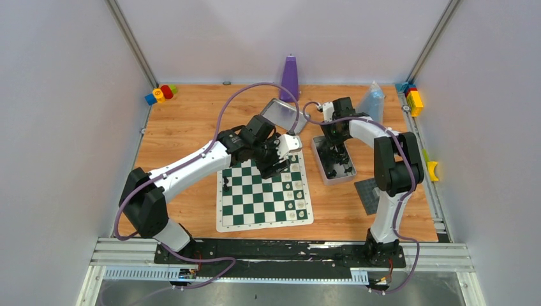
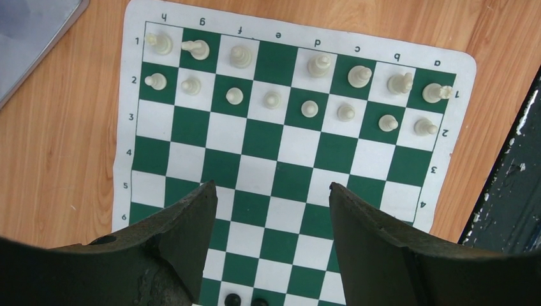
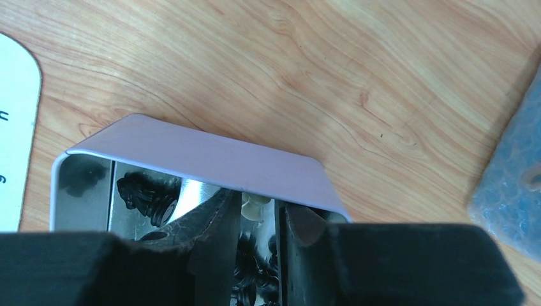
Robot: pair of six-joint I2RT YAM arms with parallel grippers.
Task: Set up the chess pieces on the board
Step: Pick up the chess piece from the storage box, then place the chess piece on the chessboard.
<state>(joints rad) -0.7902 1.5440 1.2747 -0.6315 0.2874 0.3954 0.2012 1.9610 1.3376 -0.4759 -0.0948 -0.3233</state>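
The green and white board [image 1: 252,207] lies at centre. Cream-white chess pieces [image 2: 310,108] fill its two rows nearest the tray, apart from one back-row square [image 2: 275,60]. Two black pieces [image 2: 233,298] stand at the opposite edge. My left gripper [image 2: 272,186] hovers over the board's middle [image 1: 274,162], open and holding nothing. My right gripper [image 3: 260,207] reaches down into the silver metal tray [image 3: 191,156], its fingers closing on a cream-white piece [image 3: 255,205]. Black pieces [image 3: 150,194] lie loose in the tray.
The tray [image 1: 317,156] sits right of the board. Behind it are its lid [image 1: 281,113], a purple cone [image 1: 289,78] and a plastic bag [image 1: 372,99]. Coloured blocks [image 1: 161,94] sit in the back corners. A dark studded baseplate [image 1: 369,194] lies by the right arm.
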